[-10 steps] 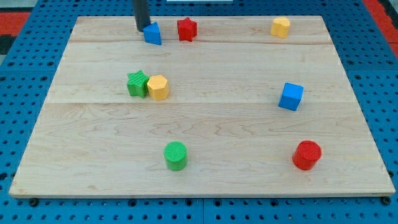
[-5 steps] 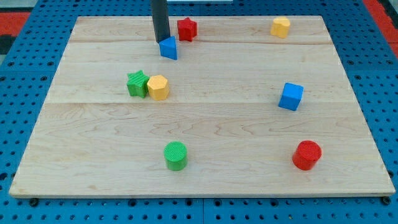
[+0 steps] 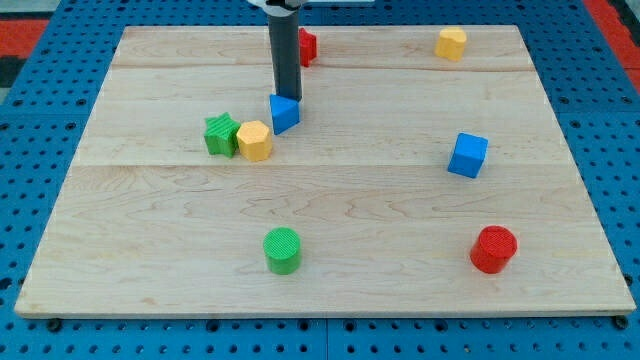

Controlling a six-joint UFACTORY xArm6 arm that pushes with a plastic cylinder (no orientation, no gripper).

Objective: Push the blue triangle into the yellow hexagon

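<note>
Behind the blue triangle [image 3: 284, 112], my tip [image 3: 291, 98] touches it; no pincer fitted. Steer down-left into the yellow hexagon [image 3: 254, 140].

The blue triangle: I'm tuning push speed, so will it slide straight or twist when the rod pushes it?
The blue triangle looks rigid and flat-based, so it probably slides, not tips. My tip bears on its top edge; slanted sides could let it twist. The smooth wooden board suggests easy sliding.

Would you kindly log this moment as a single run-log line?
tip: at blue triangle's top edge | blue triangle: just upper-right of yellow hexagon, about touching | green star: against hexagon's left | status: push nearly complete
</note>
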